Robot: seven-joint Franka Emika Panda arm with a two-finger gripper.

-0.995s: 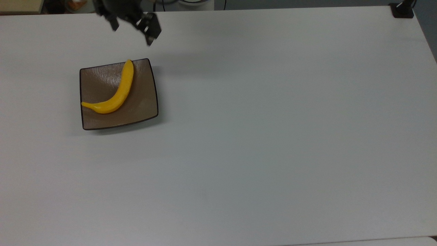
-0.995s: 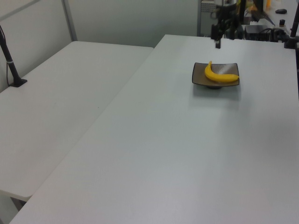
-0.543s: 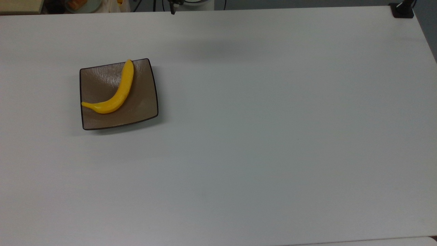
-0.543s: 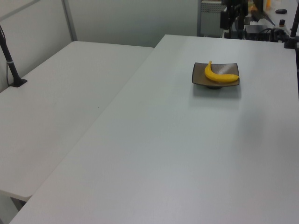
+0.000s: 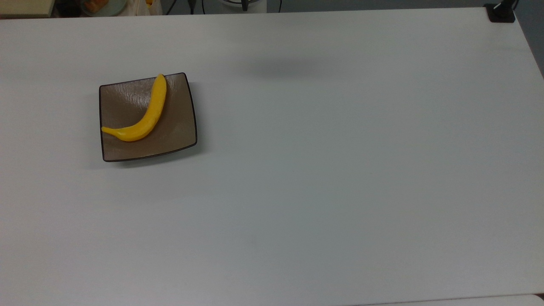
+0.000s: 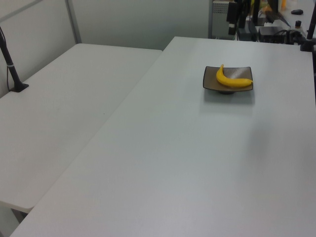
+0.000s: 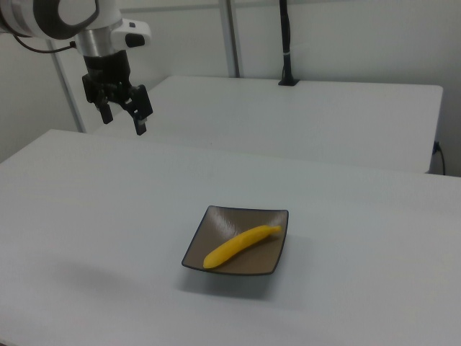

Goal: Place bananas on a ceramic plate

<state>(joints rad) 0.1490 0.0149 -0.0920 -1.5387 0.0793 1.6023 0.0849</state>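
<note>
Your table is a plain white top. The one thing standing straight on it is the plate, a square brown dish with a thin dark rim. In the right view the plate sits well below the gripper and off toward the right view's right, well apart from it, with bare tabletop between the two. In the left view the plate lies nearer the camera than the gripper does, close to the table's far end. A second white table adjoins yours on the left view's left; a black post base stands on it.
</note>
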